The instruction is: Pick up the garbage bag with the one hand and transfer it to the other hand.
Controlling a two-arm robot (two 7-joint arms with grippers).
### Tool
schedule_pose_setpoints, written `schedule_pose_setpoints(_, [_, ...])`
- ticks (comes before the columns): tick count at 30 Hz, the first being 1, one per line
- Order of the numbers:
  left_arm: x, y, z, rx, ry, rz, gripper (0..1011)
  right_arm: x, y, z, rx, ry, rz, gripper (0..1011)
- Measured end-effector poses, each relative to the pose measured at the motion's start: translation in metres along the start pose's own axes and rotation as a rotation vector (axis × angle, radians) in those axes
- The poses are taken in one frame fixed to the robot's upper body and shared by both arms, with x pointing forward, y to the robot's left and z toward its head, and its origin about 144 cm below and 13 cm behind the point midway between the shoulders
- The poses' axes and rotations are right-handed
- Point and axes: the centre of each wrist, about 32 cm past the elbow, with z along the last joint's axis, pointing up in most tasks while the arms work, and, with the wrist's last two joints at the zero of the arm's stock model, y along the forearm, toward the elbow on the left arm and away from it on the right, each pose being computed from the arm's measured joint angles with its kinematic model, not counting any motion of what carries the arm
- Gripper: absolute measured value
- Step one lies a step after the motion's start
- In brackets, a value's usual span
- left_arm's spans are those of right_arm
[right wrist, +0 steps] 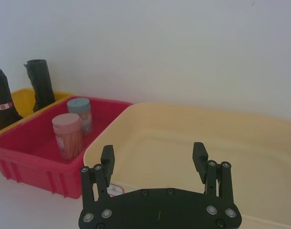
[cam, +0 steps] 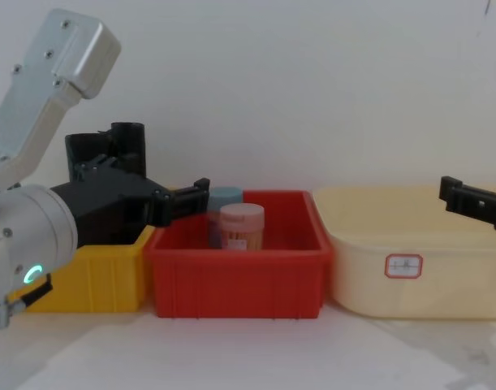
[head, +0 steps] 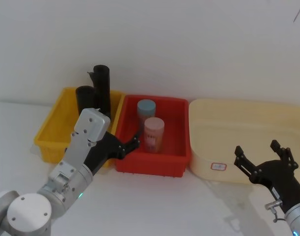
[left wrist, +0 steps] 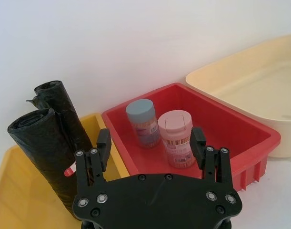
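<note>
The garbage bag (head: 84, 97) is a black roll with a red-and-white band, standing upright in the yellow bin (head: 50, 133). In the left wrist view the garbage bag (left wrist: 43, 150) stands close on one side of the open fingers. A plain black roll (head: 101, 84) stands just behind it. My left gripper (head: 131, 143) is open and empty, hovering by the rims where the yellow and red bins meet, to the right of the bag and apart from it. My right gripper (head: 258, 153) is open and empty in front of the cream tub (head: 248, 120).
The red bin (head: 154, 166) holds a blue-lidded jar (head: 146, 109) and a pink-lidded jar (head: 153, 133), both upright. The three containers stand side by side against a white wall. White tabletop lies in front of them.
</note>
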Motion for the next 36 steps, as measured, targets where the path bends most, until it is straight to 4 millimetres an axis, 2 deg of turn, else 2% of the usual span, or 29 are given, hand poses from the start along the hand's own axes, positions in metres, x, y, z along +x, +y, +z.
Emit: schedule_pose_setpoints(36, [0.0,0.0,0.0,0.0,0.0,0.0,1001,0.0,0.0,0.0,0.0,0.0,0.0,1001])
